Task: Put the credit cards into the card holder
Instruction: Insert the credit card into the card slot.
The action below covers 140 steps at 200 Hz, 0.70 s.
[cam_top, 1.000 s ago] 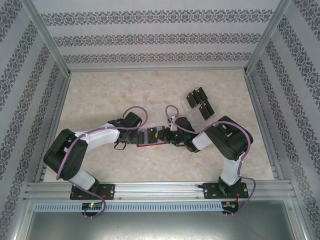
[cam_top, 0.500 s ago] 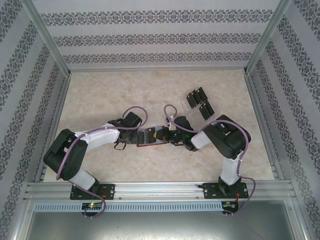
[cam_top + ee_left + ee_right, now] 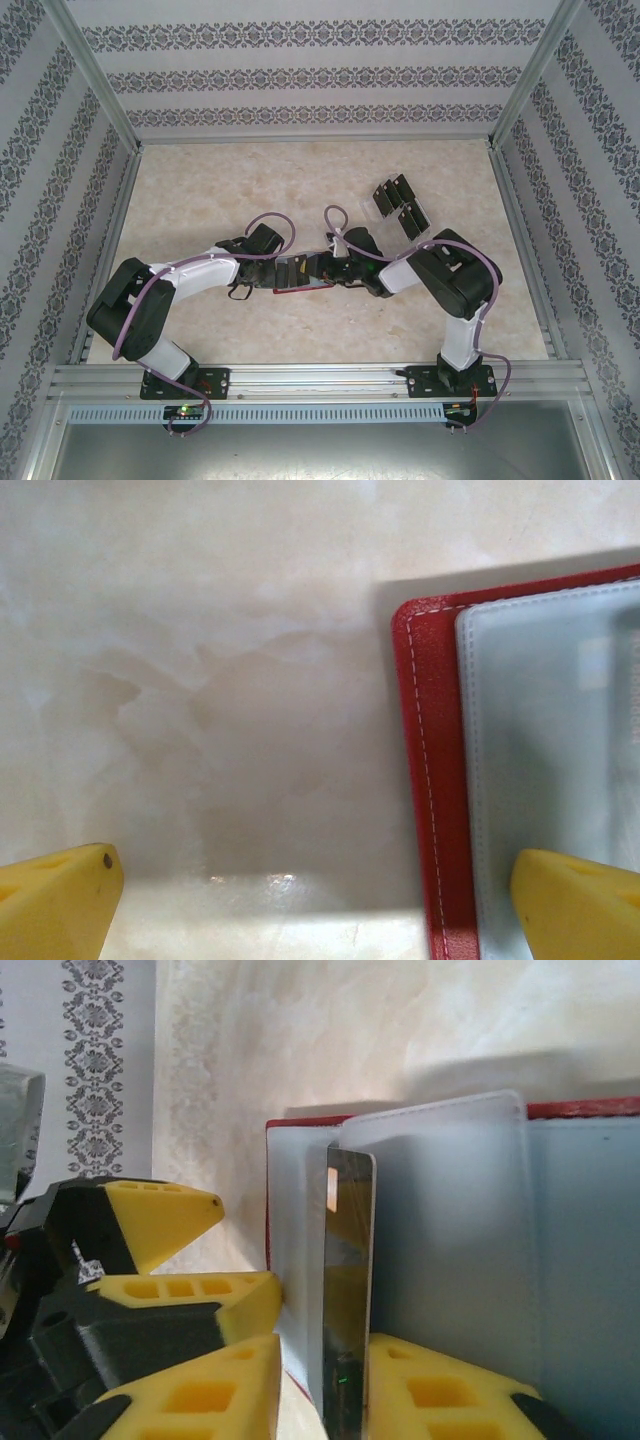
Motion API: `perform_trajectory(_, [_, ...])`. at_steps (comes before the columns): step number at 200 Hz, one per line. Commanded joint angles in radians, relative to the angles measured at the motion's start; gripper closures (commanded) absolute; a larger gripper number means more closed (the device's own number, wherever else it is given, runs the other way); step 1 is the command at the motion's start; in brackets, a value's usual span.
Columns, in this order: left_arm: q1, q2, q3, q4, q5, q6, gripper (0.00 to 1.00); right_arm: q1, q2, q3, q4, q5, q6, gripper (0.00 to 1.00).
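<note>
Card holder [image 3: 298, 270] lies open at centre of table [image 3: 200, 190]. Left gripper [image 3: 318, 900] at its 9 o'clock, jaws wide, empty. Right gripper [image 3: 345, 1400] at 3 o'clock, jaws narrowly parted around upright credit card [image 3: 347, 1260], gap on one side. Risk: card looks only part-seated in pocket [image 3: 450, 1220]; wider jaws could let it tip or slide out. Right wrist view gives card edge-on, unreadable from overhead; overhead gives clear rack [image 3: 398, 207] at holder's 1 o'clock.
</note>
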Motion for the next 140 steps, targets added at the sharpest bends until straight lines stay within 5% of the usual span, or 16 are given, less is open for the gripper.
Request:
perform_trajectory(1, [-0.011, -0.008, -0.02, -0.05, -0.019, 0.005, 0.0, -0.005, -0.042, 0.002, -0.168, 0.014, -0.053, 0.62])
perform_trajectory(27, [-0.009, -0.011, -0.013, -0.058, -0.019, 0.005, 0.0, -0.03, -0.121, 0.02, -0.287, 0.03, -0.102, 0.53])
perform_trajectory(59, [-0.009, -0.025, 0.002, -0.079, -0.02, 0.012, 0.0, -0.055, -0.18, 0.031, -0.408, 0.06, -0.15, 0.53])
perform_trajectory(104, [-0.01, -0.069, 0.06, -0.117, -0.001, 0.024, 0.0, -0.054, -0.127, 0.026, -0.412, 0.071, -0.155, 0.81])
perform_trajectory(140, [-0.014, -0.069, 0.119, -0.122, 0.035, 0.028, 0.0, -0.054, -0.087, 0.014, -0.391, 0.08, -0.146, 0.86])
